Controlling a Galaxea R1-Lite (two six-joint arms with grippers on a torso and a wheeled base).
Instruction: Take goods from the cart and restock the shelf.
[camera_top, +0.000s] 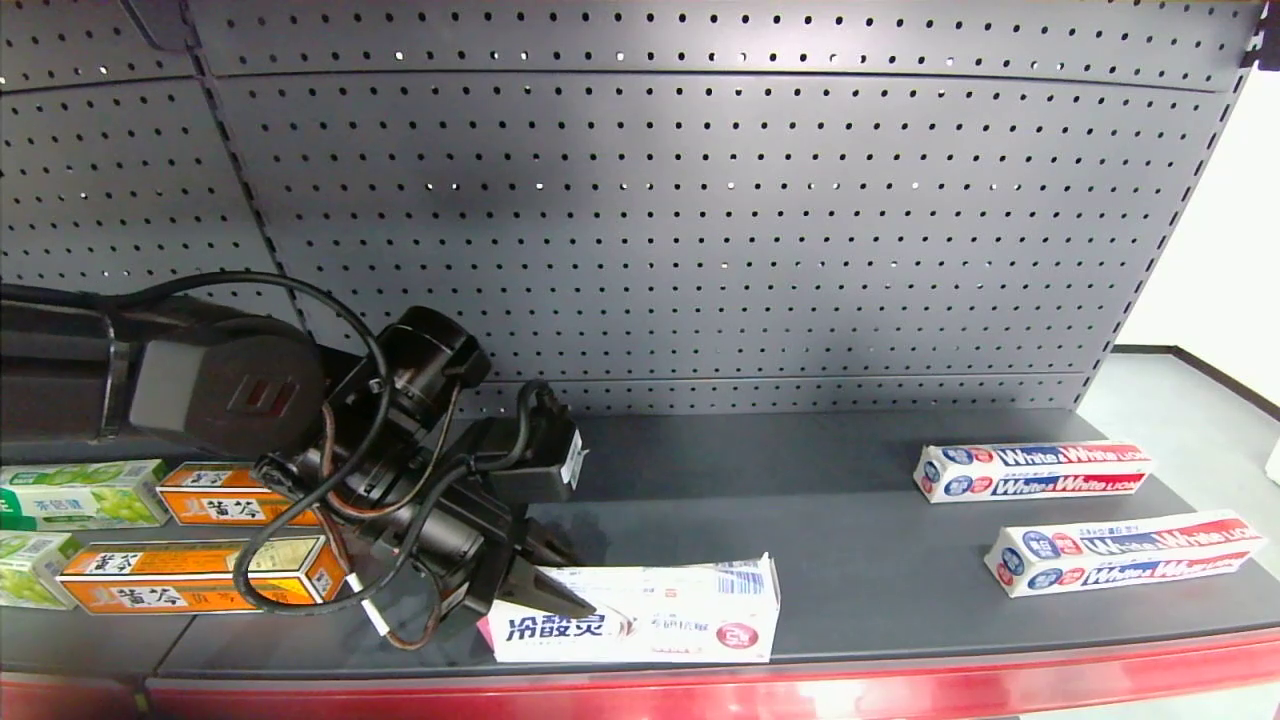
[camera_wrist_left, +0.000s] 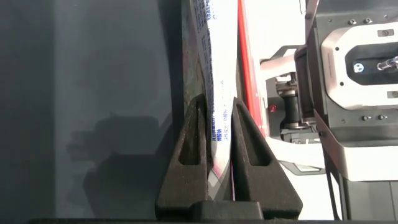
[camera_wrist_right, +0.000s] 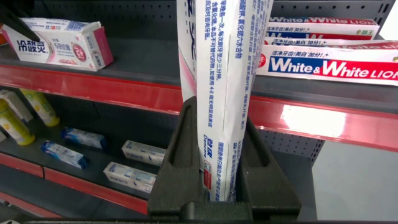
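Note:
A white and pink toothpaste box (camera_top: 640, 612) lies near the front edge of the dark shelf (camera_top: 850, 560). My left gripper (camera_top: 560, 600) is shut on its left end; in the left wrist view the fingers (camera_wrist_left: 193, 143) clamp the box (camera_wrist_left: 217, 74) on both sides. My right gripper (camera_wrist_right: 217, 134) is shut on a second white toothpaste box (camera_wrist_right: 217, 56) with blue print, held upright in front of the shelf. From the right wrist camera the first box (camera_wrist_right: 59, 43) appears on the shelf at the far side.
Two red, white and blue toothpaste boxes (camera_top: 1035, 470) (camera_top: 1125, 552) lie at the shelf's right. Orange boxes (camera_top: 200, 575) and green boxes (camera_top: 80, 493) fill the left. A red strip (camera_top: 800, 690) edges the shelf front. Lower shelves hold more boxes (camera_wrist_right: 134, 177) and yellow bottles (camera_wrist_right: 12, 121).

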